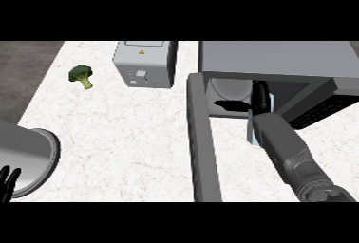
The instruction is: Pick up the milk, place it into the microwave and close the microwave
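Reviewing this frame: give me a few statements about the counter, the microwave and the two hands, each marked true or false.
1. The large grey microwave has its door standing open. True.
2. The green broccoli floret lies inside the microwave. False: it lies on the white marbled counter, at the far left.
3. The right hand is inside the microwave's opening. True.
4. The left hand grips the small grey box-shaped appliance. False: it rests open at the view's lower left edge, well apart from that appliance.
5. The small grey box-shaped appliance stands to the right of the microwave. False: it stands to the microwave's left.
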Tool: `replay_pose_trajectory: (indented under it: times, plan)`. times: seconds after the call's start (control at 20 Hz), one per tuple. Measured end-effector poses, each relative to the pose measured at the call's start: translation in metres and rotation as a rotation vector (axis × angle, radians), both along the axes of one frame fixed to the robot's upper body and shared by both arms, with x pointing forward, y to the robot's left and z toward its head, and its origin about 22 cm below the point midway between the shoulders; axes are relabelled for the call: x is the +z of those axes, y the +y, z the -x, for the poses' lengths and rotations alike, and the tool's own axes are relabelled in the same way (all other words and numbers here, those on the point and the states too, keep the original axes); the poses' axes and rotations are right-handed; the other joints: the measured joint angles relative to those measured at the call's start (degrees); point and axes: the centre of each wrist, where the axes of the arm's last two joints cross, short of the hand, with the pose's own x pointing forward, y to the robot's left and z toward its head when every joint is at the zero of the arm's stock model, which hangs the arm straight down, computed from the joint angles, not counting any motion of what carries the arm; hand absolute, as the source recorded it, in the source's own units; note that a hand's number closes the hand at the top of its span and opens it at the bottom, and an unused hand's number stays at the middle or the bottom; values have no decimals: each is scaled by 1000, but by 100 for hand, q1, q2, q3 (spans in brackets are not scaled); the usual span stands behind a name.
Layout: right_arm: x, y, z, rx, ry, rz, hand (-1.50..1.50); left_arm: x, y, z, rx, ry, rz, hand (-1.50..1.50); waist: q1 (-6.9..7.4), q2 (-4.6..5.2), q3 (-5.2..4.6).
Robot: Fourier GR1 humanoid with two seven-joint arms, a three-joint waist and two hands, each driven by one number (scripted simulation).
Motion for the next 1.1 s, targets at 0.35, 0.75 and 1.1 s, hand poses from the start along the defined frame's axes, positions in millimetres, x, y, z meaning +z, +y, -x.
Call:
replay_pose_trajectory:
  times: [0.35, 0.75, 1.1]
  plan:
    - [-27, 7, 22, 92, 33, -148, -150, -9, -16, 7, -88, 28, 20, -150, -170, -71, -9]
    - [-59, 15, 55, 261, 64, -318, -150, -2, -35, 2, -209, 42, 46, -150, -354, -153, -23]
    - [-74, 2, 87, 308, 43, -373, -150, -1, -49, -16, -327, 51, 6, 150, -451, -193, -33]
